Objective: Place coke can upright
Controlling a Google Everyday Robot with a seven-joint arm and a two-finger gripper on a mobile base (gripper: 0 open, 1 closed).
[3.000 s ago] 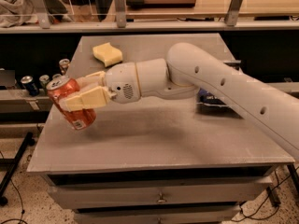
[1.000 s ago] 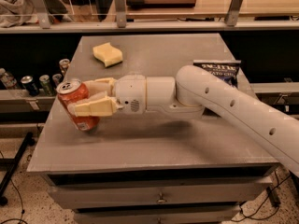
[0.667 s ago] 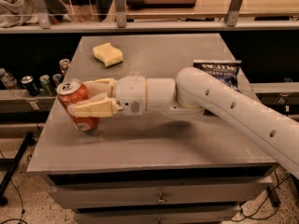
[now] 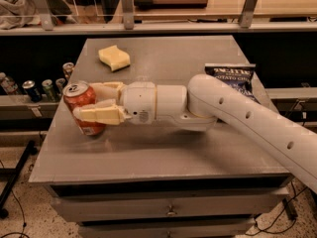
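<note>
At the front of the table (image 4: 163, 157), below its near edge, we are seeing a grey drawer front (image 4: 124, 209). Just beyond that edge, near the table's left side, our hand (image 4: 86, 103) is releasing the coke can (image 4: 80, 101) from the right. One pale finger (image 4: 99, 115) is lying across the can's near face and the other is reaching around behind it. The can is standing close to upright but leaning a little, its silver top tipping to the left. Its base is sitting at the table surface, though we are not managing to tell whether it is fully resting there. Our white arm (image 4: 247, 115) is stretching across the table from the right. Behind the arm, a dark chip bag (image 4: 233, 76) is standing upright near the right side. Farther back on the left, a yellow sponge (image 4: 114, 57) is lying well apart from the can. Off the table's left side, several small cans (image 4: 49, 88) are standing on a lower shelf. At the very back, a long ledge (image 4: 198, 28) is running across.
</note>
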